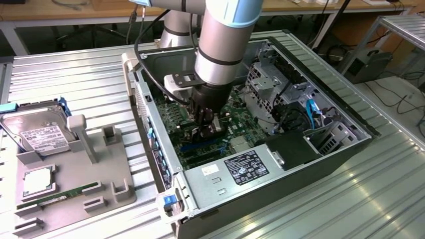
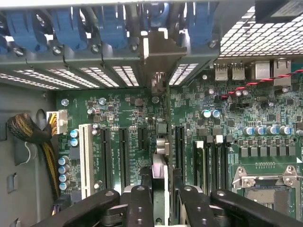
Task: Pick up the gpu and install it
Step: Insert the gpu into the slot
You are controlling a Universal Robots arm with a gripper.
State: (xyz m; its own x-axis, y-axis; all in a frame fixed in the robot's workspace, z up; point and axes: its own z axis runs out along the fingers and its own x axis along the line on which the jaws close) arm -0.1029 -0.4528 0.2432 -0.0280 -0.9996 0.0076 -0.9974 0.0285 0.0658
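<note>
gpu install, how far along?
Pickup looks done: the gripper is shut on the slim green gpu card, seen edge-on above the green motherboard inside the open grey PC case. In hand: lining the card up over the slots. Left: seating; whether it has entered a slot isn't visible.

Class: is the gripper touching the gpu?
Touching. The wrist view shows the gripper fingers clamped on both faces of the gpu, seen edge-on.
</note>
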